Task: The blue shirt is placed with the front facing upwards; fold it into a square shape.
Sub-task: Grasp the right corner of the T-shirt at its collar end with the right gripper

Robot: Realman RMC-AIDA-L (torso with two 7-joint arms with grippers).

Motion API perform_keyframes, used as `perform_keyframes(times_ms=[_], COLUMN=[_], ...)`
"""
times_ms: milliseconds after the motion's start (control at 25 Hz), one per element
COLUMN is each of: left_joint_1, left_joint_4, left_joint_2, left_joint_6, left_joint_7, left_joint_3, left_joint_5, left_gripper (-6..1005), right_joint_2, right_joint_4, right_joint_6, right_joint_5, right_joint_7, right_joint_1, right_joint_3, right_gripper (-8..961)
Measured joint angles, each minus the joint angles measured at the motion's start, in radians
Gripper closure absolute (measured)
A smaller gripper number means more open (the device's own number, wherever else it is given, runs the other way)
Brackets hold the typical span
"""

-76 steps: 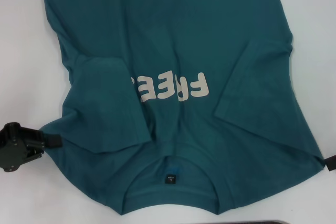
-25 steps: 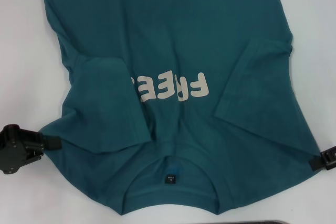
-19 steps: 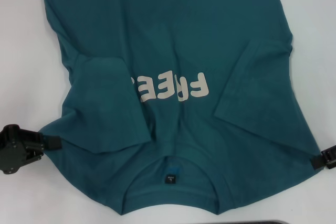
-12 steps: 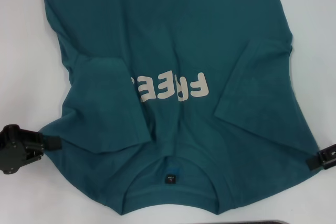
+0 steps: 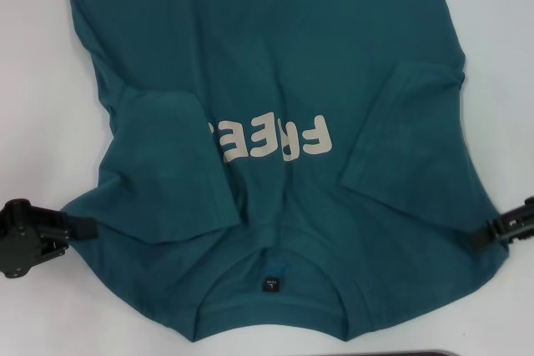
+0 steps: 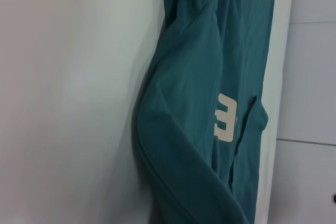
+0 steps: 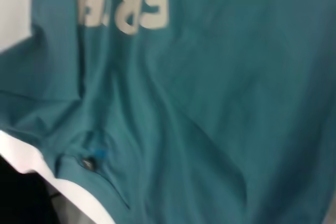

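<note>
Head view: I see the shirt [image 5: 284,106] lying flat on the white table [image 5: 33,81], front up, collar nearest the robot and hem running off the far edge of the view. The cream "FREE" lettering [image 5: 269,140] reads upside down from here. Both short sleeves are folded inward over the chest, the left one covering the end of the lettering. A small dark label [image 5: 273,283] sits inside the neck.

The left gripper [image 5: 83,228] is at the shirt's left shoulder edge, its fingers closed on the cloth. The right gripper [image 5: 488,233] is at the right shoulder edge, its tip over the fabric; I cannot tell whether its fingers are apart or closed.

Left wrist view: the folded sleeve edge and one letter. Right wrist view: the lettering, creased chest cloth and the collar.
</note>
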Motion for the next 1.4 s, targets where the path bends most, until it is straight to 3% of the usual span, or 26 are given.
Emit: perform_keyframes(times_ms=[360,800,1200,1400], left_joint_1=[0.000,0.001,0.000,-0.001], left_joint_4=[0.000,0.000,0.000,0.000], left_joint_2=[0.000,0.001,0.002,0.002], left_joint_6=[0.001,0.003,0.003,0.004], left_joint_7=[0.002,0.003,0.003,0.002], left_joint_3=[0.000,-0.009,-0.009,-0.009], left_joint_5=[0.000,0.000,0.000,0.000], left_gripper=[981,981,981,981], right_joint_2=[0.005,-0.005,0.020,0.010], right_joint_4=[0.010,-0.001,0.010,-0.001], right_joint_6=[-0.020,-0.002,0.019,0.011], right_joint_5=[0.038,-0.028,-0.032,-0.009], right_joint_7=[-0.012,0.022,0.023,0.048], right_joint_1=[0.012,0.012,0.031,0.027], right_joint_3=[-0.008,-0.009,-0.035,-0.011], right_gripper=[309,320,330,336])
